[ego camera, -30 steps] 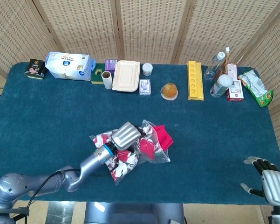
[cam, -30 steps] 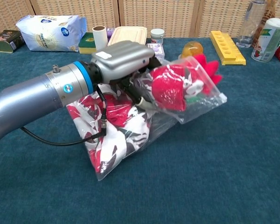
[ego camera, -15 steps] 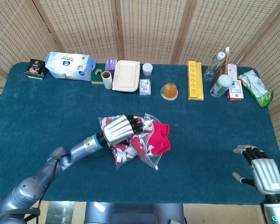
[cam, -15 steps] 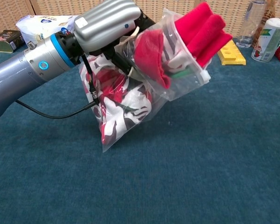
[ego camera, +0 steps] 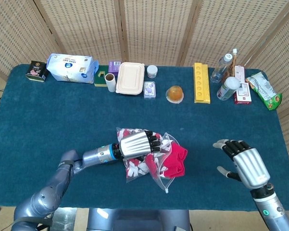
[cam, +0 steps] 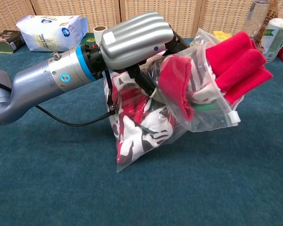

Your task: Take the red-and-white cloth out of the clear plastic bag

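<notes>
Teal-covered desk point(ego camera: 48, 115) before wicker screen panels point(ego camera: 154, 29). Left hand point(ego camera: 134, 144), fingers clenched on the clear plastic bag point(cam: 205, 120), holds it raised near desk centre; red-and-white cloth point(cam: 136, 117) inside, red folds protruding toward 3 o'clock. Right hand point(ego camera: 243, 161) at 4 o'clock, fingers spread, released.

bag point(cam: 146, 127) lifted rightward, right hand point(ego camera: 243, 161) advanced inward

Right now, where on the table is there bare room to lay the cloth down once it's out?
Bare blue table lies left of the clear plastic bag, and between the bag and the right hand. The middle strip before the yellow tray is bare too. The back edge is crowded.
</notes>
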`<control>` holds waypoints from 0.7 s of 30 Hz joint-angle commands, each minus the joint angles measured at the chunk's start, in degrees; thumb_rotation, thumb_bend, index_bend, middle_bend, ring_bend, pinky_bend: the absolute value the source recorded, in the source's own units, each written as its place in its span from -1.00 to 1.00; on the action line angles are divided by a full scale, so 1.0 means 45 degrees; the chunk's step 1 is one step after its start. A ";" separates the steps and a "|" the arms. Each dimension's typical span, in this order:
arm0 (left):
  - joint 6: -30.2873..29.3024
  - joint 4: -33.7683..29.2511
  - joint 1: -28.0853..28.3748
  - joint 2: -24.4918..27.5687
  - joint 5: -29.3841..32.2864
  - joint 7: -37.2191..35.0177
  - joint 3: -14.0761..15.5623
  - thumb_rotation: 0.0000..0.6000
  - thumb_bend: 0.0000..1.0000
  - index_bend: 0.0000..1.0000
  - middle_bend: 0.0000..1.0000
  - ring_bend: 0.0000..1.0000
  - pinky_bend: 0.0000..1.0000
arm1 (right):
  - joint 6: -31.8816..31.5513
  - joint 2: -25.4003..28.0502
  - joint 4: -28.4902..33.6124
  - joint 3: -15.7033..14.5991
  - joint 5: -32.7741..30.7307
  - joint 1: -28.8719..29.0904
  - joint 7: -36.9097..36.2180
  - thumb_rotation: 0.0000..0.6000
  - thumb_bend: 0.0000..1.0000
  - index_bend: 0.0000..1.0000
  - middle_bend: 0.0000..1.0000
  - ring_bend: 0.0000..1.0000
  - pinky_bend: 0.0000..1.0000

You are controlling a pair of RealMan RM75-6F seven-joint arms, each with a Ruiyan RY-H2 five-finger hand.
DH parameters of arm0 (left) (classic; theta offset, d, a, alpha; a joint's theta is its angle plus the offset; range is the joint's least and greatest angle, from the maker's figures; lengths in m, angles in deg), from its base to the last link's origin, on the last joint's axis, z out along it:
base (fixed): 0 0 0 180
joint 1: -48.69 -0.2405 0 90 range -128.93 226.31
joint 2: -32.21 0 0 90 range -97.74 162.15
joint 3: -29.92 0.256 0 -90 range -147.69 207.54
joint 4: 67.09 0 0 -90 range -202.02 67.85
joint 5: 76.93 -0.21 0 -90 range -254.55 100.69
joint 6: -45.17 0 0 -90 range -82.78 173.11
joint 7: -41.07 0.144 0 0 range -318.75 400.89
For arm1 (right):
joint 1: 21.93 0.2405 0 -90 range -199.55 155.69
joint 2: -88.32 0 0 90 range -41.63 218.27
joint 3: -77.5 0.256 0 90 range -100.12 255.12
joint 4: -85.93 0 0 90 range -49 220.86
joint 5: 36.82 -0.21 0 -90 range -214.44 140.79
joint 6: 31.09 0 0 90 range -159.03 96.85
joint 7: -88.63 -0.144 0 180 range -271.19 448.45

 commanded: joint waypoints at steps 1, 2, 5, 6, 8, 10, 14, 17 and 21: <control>0.0080 0.0095 0.0081 -0.0085 0.0047 -0.0012 0.0079 1.00 -0.04 0.59 0.29 0.31 0.42 | 0.0577 -0.0116 0.0500 -0.0064 0.0480 0.0534 0.0496 1.00 -0.77 -0.38 -0.28 -0.18 -0.11; 0.0098 0.0111 0.0095 -0.0099 0.0060 -0.0013 0.0089 1.00 -0.04 0.59 0.29 0.31 0.42 | 0.0661 -0.0129 0.0575 -0.0079 0.0529 0.0600 0.0562 1.00 -0.77 -0.38 -0.28 -0.17 -0.10; 0.0193 0.0168 0.0154 -0.0164 0.0135 -0.0053 0.0140 1.00 -0.04 0.59 0.29 0.31 0.42 | 0.1084 -0.0217 0.0904 -0.0132 0.0713 0.0925 0.0904 1.00 -0.77 -0.38 -0.28 -0.16 -0.08; 0.0210 0.0188 0.0169 -0.0179 0.0150 -0.0045 0.0157 1.00 -0.04 0.59 0.29 0.31 0.42 | 0.1180 -0.0239 0.0991 -0.0135 0.0747 0.1005 0.0995 1.00 -0.77 -0.38 -0.28 -0.16 -0.07; 0.0248 0.0217 0.0202 -0.0204 0.0186 -0.0047 0.0192 1.00 -0.04 0.59 0.29 0.31 0.42 | 0.1390 -0.0257 0.1187 -0.0139 0.0770 0.1165 0.1182 1.00 -0.78 -0.38 -0.28 -0.15 -0.06; 0.0301 0.0243 0.0240 -0.0227 0.0230 -0.0038 0.0217 1.00 -0.05 0.59 0.29 0.31 0.42 | 0.1616 -0.0271 0.1384 -0.0122 0.0787 0.1337 0.1417 1.00 -0.78 -0.38 -0.28 -0.15 -0.04; 0.0347 0.0256 0.0307 -0.0267 0.0288 -0.0047 0.0272 1.00 -0.05 0.59 0.29 0.31 0.41 | 0.2100 -0.0193 0.1781 -0.0119 0.0735 0.1630 0.1860 1.00 -0.75 -0.38 -0.28 -0.14 -0.02; 0.0330 0.0277 0.0354 -0.0281 0.0294 -0.0021 0.0341 1.00 -0.05 0.59 0.29 0.31 0.41 | 0.2459 -0.0074 0.2104 -0.0077 0.0600 0.1839 0.2188 1.00 -0.72 -0.38 -0.28 -0.13 -0.01; 0.0343 0.0286 0.0381 -0.0288 0.0319 -0.0036 0.0406 1.00 -0.05 0.59 0.29 0.31 0.41 | 0.2813 0.0050 0.2382 0.0014 0.0329 0.2047 0.2548 1.00 -0.67 -0.38 -0.28 -0.12 0.01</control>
